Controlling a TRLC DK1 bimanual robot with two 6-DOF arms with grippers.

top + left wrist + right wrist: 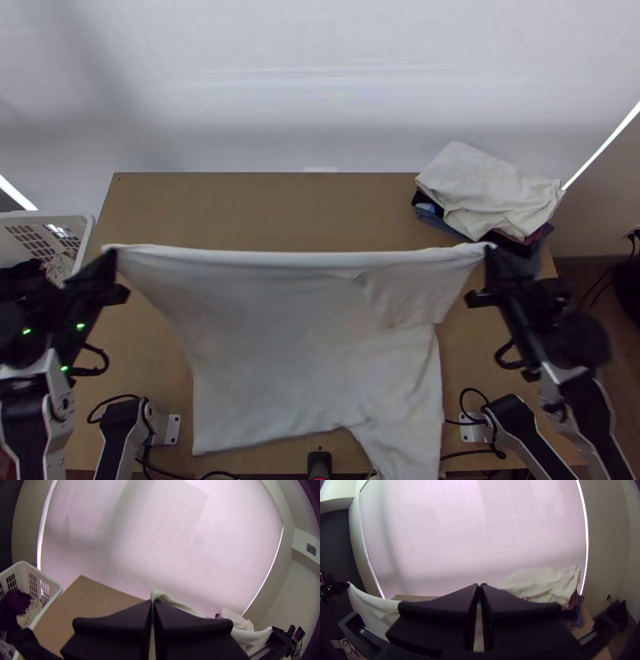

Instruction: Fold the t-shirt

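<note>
Left: basket (90, 228), beside it the left gripper (113, 254), pinching the white shirt (288, 336), stretched across the middle above the table (264, 208), a sleeve toward its near edge. Lower evenly, keeping tension; open table lies beyond. Right gripper (489, 251) pinches the other end, near the stack (488, 192); avoid snagging.

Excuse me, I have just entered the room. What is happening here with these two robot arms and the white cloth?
The robot's left hand and right hand each grip one end of the white t-shirt. It is stretched between them, its lower part spreading toward the near edge of the table. It looks not folded yet. A pile of cloths sits at the table's far right corner.
</note>
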